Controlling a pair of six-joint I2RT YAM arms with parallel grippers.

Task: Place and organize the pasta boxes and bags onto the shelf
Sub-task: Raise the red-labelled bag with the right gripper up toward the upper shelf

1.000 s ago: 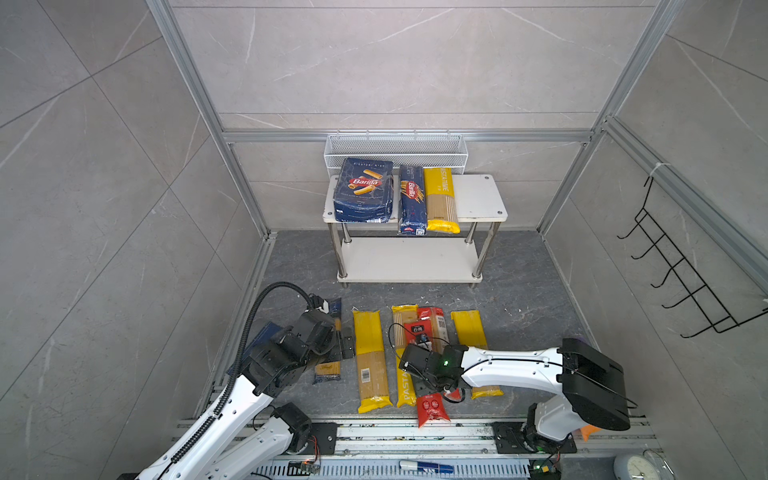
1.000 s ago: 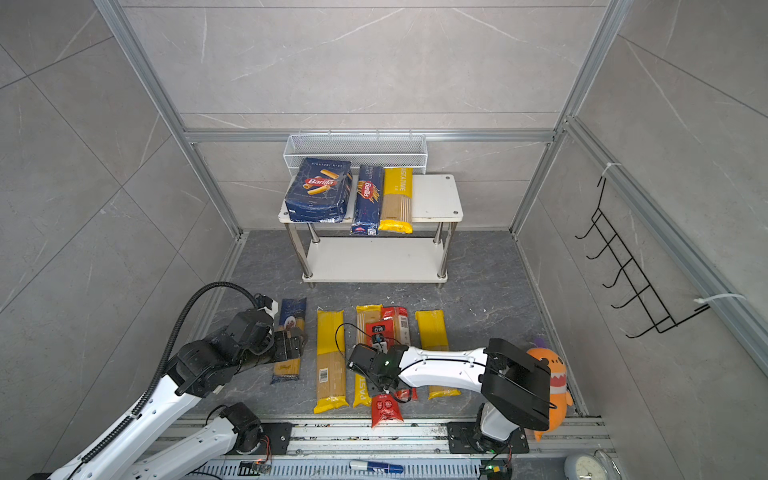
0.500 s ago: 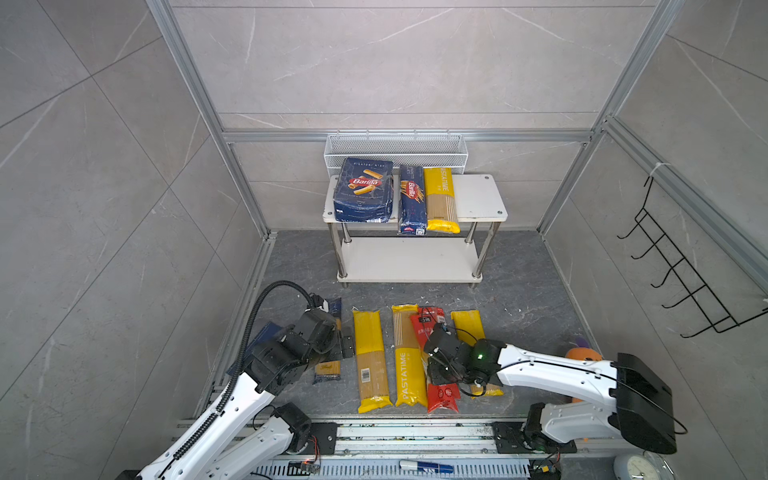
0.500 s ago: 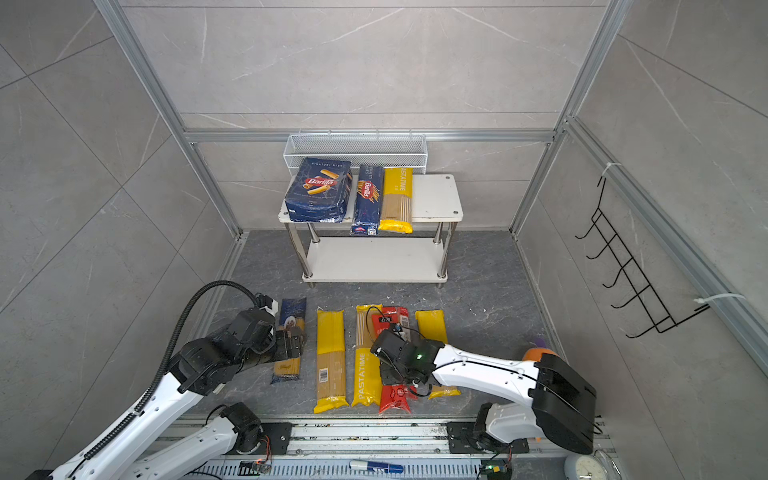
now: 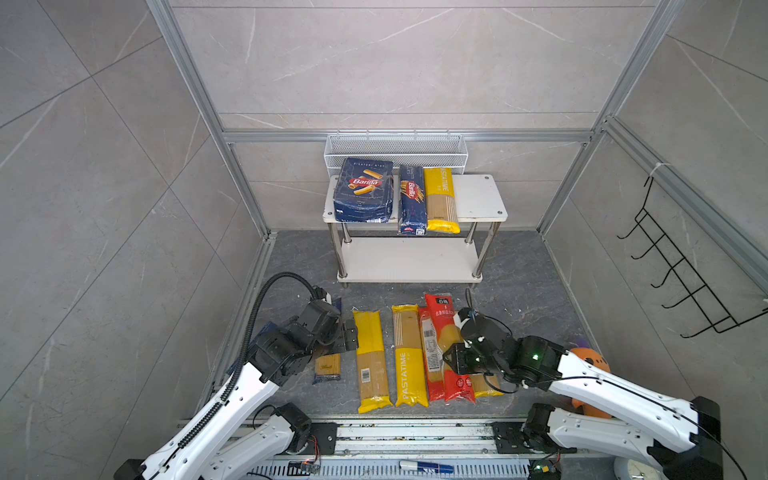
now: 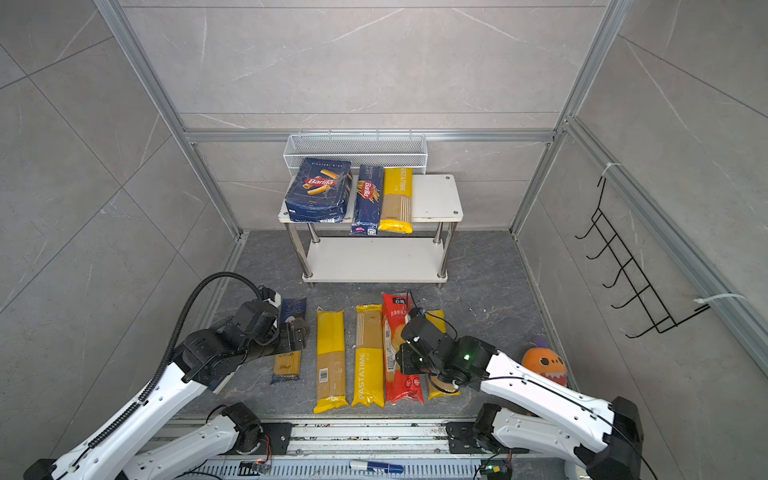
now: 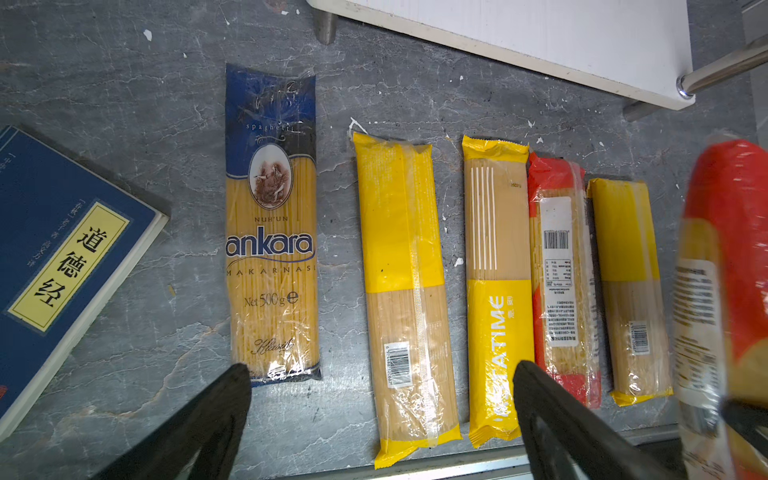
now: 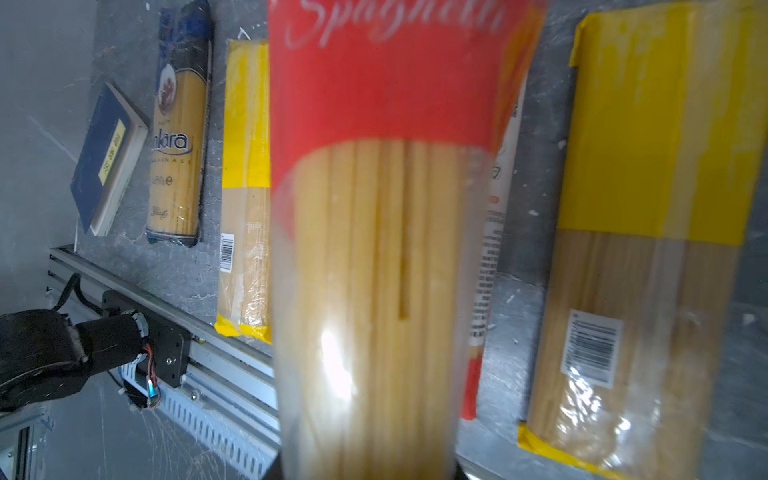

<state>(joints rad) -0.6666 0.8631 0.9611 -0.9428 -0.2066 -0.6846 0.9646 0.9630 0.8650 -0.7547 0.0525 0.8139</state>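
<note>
My right gripper [image 5: 454, 358] is shut on a red spaghetti bag [image 8: 374, 208] and holds it raised off the floor; its fingers are hidden behind the bag. A second red bag [image 7: 559, 270] lies below, between yellow bags [image 7: 496, 291] [image 7: 629, 286]. My left gripper [image 7: 382, 399] hangs open over the floor between the dark blue ankara bag [image 7: 272, 232] and another yellow bag [image 7: 405, 291], holding nothing. The white shelf [image 5: 478, 195] carries the wide pasta box [image 5: 363, 191], the narrow pasta box [image 5: 412, 199] and one yellow bag [image 5: 441, 199]. Its lower board [image 5: 407, 259] is bare.
A blue book [image 7: 62, 257] lies left of the ankara bag. An orange plush [image 6: 544, 365] sits by the right wall, behind my right arm. A white wire basket [image 5: 395, 147] hangs behind the shelf, a black hook rack [image 5: 681, 282] on the right wall. A metal rail [image 5: 415, 432] runs along the front.
My right gripper has closed on the red bag, swung to the right and lifted it off the pile. The left arm has barely moved.
</note>
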